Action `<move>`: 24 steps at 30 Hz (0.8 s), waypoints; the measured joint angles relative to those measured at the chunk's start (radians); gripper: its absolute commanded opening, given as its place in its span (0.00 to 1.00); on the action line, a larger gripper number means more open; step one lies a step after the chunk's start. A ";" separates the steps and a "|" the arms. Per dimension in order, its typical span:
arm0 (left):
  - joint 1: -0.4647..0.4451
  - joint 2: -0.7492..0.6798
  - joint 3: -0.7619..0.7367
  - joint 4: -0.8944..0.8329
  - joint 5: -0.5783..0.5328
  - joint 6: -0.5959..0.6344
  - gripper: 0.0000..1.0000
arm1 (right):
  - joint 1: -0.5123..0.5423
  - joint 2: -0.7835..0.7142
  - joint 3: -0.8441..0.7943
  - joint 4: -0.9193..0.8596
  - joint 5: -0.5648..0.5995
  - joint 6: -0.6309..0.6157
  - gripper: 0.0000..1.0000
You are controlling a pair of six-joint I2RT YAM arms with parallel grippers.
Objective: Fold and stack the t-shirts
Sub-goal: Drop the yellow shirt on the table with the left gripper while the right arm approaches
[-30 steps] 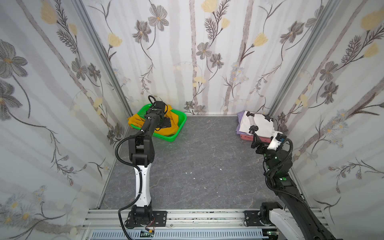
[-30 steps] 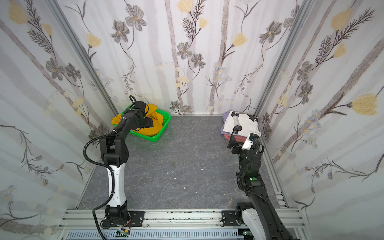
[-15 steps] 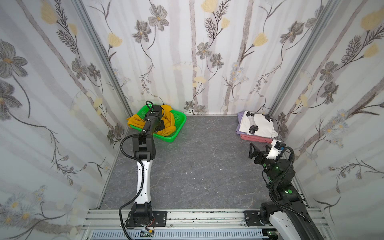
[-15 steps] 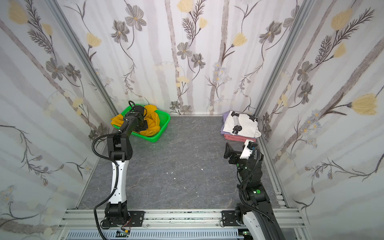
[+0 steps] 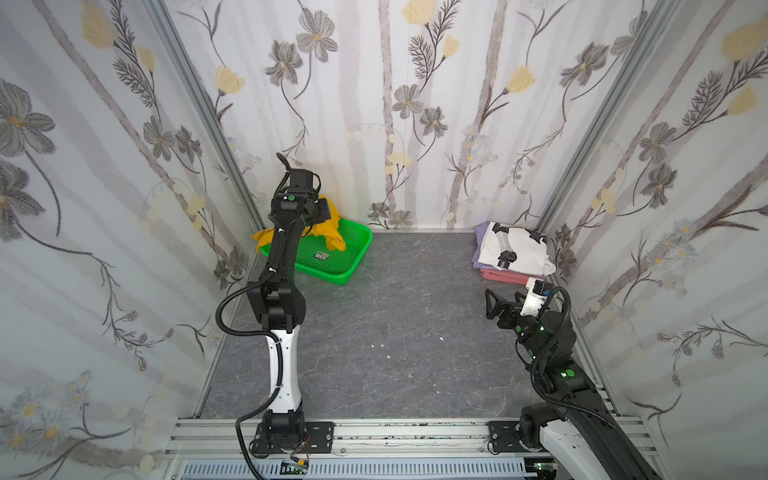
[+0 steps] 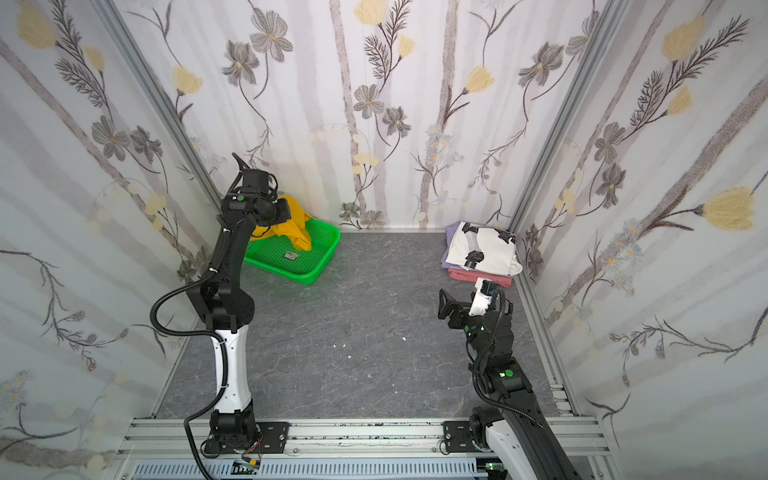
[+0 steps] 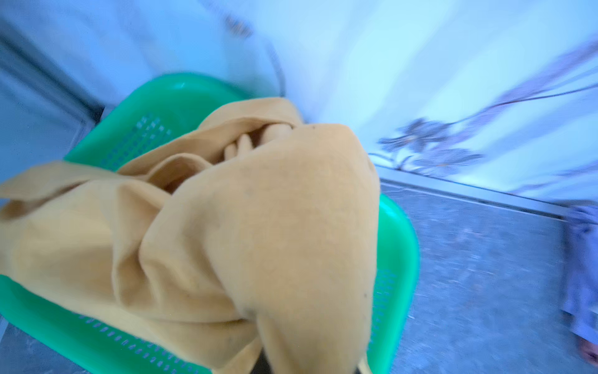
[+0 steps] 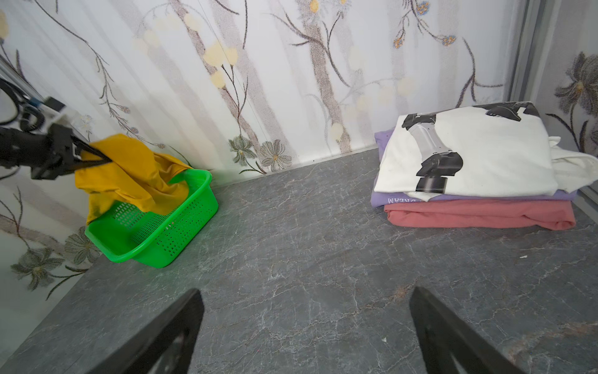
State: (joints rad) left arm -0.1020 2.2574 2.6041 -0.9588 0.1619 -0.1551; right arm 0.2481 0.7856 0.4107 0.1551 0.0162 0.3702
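Over the grey tabletop [image 5: 395, 324], left claw [image 8: 103, 158] grips mustard tee [image 8: 129, 168]; right claw [image 8: 305, 293] open.

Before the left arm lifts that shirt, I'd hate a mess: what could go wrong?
The left gripper pinches the mustard-yellow t-shirt by one bunched fold; it might slip out.
Part of it drapes over the rim of the green basket, so lifting may drag or tip the basket.
A sleeve of the white printed t-shirt pokes from the stack; the open right gripper could snag it.

Matt cloth tee [image 8: 129, 168], glossy perforated plastic basket [image 8: 181, 233].
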 measured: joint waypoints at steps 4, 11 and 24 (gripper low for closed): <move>-0.140 -0.239 0.036 -0.023 0.185 0.043 0.00 | 0.002 0.031 0.008 0.010 -0.015 0.003 1.00; -0.203 -0.490 -0.156 0.085 0.392 -0.031 0.09 | 0.002 0.060 0.063 0.009 -0.014 0.003 1.00; -0.090 -0.668 -0.709 0.298 0.399 -0.180 1.00 | 0.010 0.193 0.152 -0.001 -0.031 -0.008 1.00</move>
State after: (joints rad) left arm -0.1917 1.5894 1.8954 -0.6609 0.5610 -0.3347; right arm 0.2584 0.9783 0.5629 0.1539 -0.0143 0.3618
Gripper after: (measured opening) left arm 0.997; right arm 0.998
